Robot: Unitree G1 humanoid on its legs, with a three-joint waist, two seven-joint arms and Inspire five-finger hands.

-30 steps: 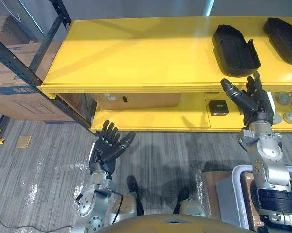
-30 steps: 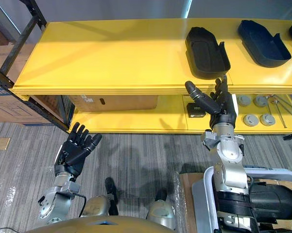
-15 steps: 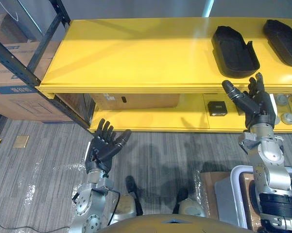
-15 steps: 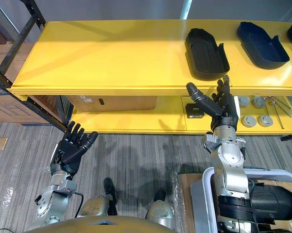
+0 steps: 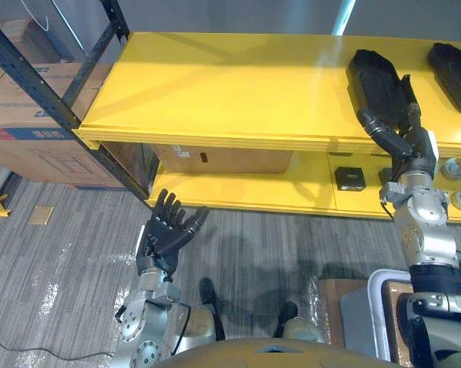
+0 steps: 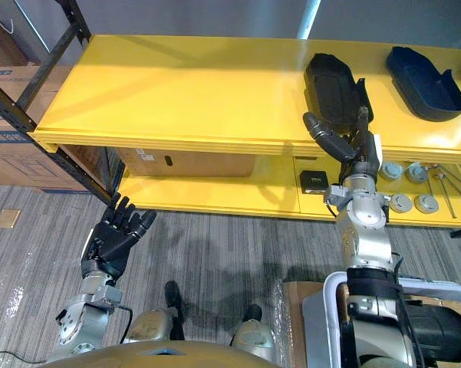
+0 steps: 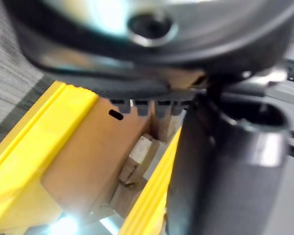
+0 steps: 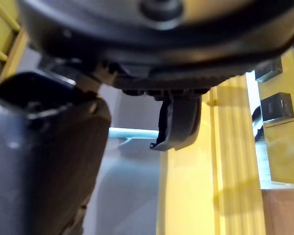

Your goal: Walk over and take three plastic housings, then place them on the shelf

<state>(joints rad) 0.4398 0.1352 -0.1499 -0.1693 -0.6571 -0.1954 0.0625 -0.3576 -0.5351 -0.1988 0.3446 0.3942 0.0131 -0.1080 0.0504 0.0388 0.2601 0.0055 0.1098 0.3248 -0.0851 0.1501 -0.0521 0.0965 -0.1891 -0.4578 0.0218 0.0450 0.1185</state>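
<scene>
Upper board of the yellow shelf (image 5: 230, 84), seen from above. Three dark plastic housings lie toward its right end: one housing (image 5: 374, 80) close to the front edge, hollow side up, a second housing (image 5: 454, 65) further right and well apart from the first, and a third beyond it, only partly in view.

The right hand (image 5: 409, 146) is raised at the front edge of the upper board, directly before the nearest housing. Its fingers (image 5: 405, 92) are straight and apart, reaching up over the housing's near end, with the thumb spread to one side. Whether they touch the housing cannot be told; they are clamped on nothing.

The left hand (image 5: 162, 232) hangs low over the grey floor before the shelf's left half, its fingers spread apart and empty.

On the lower board stand a cardboard box (image 5: 222, 159), a small black box (image 5: 347, 178) and round metal parts (image 6: 403, 202).
</scene>
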